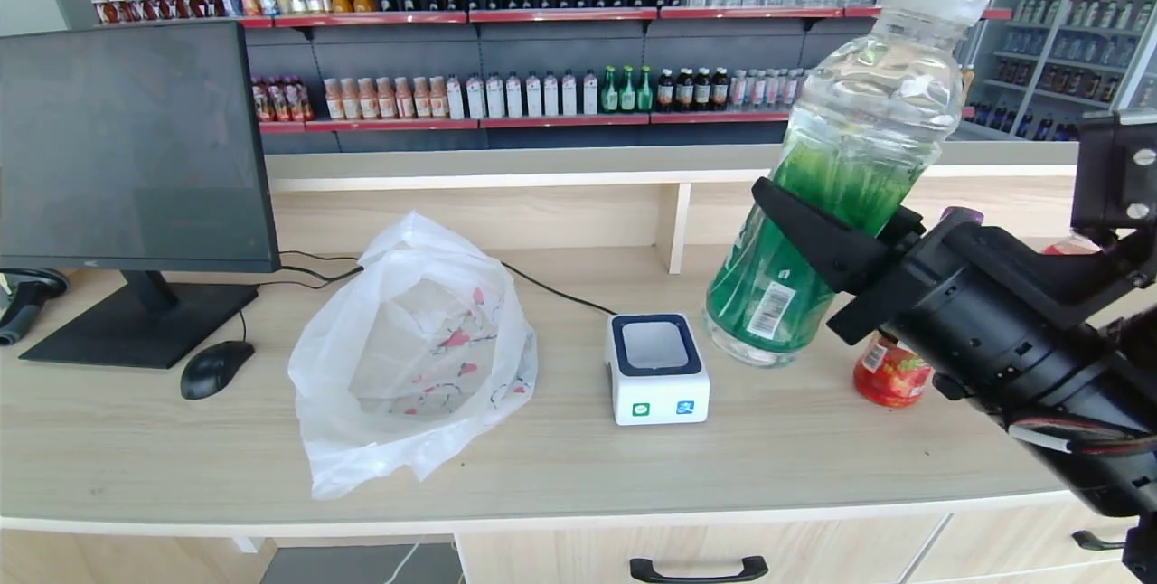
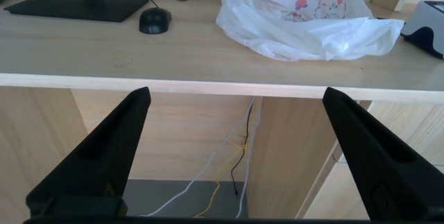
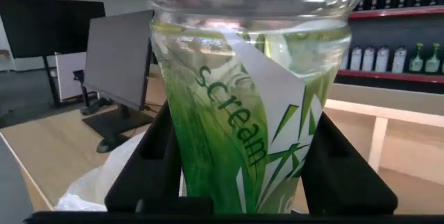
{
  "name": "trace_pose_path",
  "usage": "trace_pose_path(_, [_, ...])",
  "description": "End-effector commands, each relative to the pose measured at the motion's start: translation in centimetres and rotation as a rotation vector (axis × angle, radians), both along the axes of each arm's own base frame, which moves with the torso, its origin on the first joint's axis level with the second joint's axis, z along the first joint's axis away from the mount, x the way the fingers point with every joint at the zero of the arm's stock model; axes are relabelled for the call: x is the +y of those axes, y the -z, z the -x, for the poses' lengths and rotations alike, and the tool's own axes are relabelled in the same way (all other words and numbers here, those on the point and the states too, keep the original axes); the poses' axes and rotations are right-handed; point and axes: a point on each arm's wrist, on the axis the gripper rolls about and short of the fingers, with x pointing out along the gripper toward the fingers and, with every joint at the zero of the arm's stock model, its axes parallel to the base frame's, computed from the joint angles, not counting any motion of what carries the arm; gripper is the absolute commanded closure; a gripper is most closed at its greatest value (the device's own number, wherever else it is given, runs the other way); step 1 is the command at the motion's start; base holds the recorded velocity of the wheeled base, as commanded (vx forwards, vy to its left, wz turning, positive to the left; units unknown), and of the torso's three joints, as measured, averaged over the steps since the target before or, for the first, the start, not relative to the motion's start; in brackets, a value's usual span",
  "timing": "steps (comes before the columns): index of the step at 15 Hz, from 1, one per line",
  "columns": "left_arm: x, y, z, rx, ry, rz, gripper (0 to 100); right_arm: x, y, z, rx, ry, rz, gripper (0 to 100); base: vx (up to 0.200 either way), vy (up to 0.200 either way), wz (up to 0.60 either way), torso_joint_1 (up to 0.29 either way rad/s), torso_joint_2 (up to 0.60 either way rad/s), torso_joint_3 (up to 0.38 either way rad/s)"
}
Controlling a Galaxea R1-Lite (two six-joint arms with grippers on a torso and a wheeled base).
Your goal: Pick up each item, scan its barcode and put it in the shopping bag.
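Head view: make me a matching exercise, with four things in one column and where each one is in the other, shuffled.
Things:
1. bottle
2. scanner
3. mouse
4. bag

Places:
a. next to the monitor stand
b. on the counter, between mouse and scanner
c. held tilted in the right claw
d. on the counter, between bag and bottle

Pairs: 1-c, 2-d, 3-a, 4-b
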Motion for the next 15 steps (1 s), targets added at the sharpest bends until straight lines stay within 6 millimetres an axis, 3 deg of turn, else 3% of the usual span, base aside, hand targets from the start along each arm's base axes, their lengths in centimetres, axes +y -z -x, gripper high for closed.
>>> trace_pose_path(1, [0.0,0.0,0.0,0.0,0.0,0.0,0,-1.7,1.0,-1.0,0.002,0.119,0.065,100,0.0,0.0,0.0,0.0,0.0,0.0])
trace_pose_path(6, [0.0,0.0,0.0,0.0,0.0,0.0,0,-5.0,1.6,-1.7,0.004,0.324,0.063,100,0.0,0.0,0.0,0.0,0.0,0.0])
trace_pose_path(10, [0.0,0.0,0.0,0.0,0.0,0.0,0,-5.2,1.9,-1.8,0.019,0.323,0.051,100,0.0,0.0,0.0,0.0,0.0,0.0])
trace_pose_path(15, [0.0,0.0,0.0,0.0,0.0,0.003,0,-5.1,2.1,-2.2,0.027,0.322,0.046,100,-0.16,0.0,0.0,0.012,0.0,0.002])
